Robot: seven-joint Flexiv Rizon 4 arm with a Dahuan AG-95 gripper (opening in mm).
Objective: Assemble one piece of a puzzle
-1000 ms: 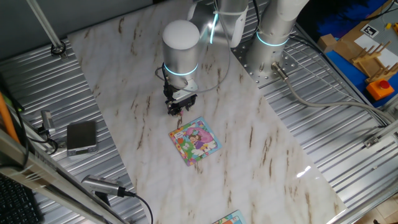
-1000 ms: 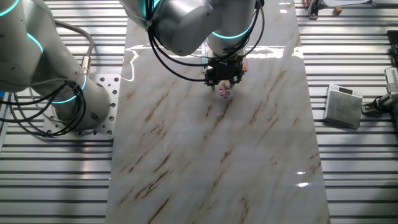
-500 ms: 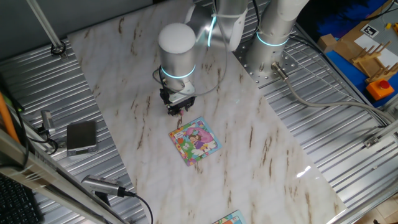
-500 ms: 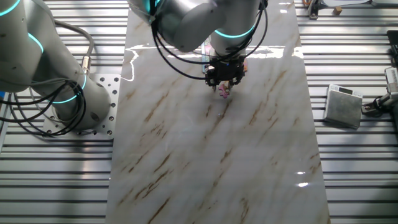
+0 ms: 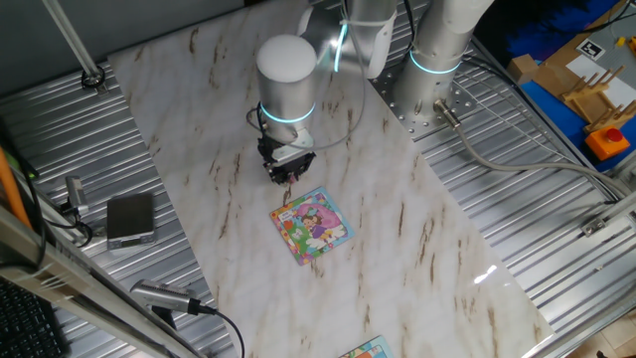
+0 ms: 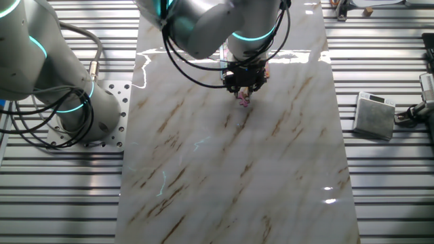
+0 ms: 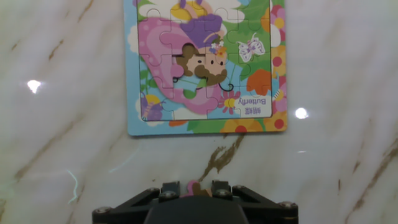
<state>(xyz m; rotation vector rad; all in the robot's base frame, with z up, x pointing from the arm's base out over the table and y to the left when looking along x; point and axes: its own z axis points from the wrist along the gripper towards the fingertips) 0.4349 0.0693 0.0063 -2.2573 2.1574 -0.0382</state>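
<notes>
Pinched between the 2 fingers of my hand (image 5: 285, 179) is the piece (image 6: 243, 99), a small pink-purple scrap that hangs just under my fingertips in the other fixed view and shows as a pink sliver (image 7: 191, 186) at the bottom of the hand view. So my hand is closed on it and hangs above the marble bench (image 5: 417, 239), with the piece clear of the surface as far as I can tell. The puzzle (image 5: 312, 225) lies flat on the bench, roughly midway along its length, just beside my hand on the side away from my arm's base. In the hand view the puzzle (image 7: 205, 62) fills the upper middle, with a stretch of bare marble between its near edge and my fingers. Its picture shows pink figures, a butterfly and the word "Butterfly" near 1 corner, and a dark, piece-shaped gap sits among the pink figures near the board's middle. At 1 end of the bench, a sliver of a second board (image 5: 365, 349) shows.
</notes>
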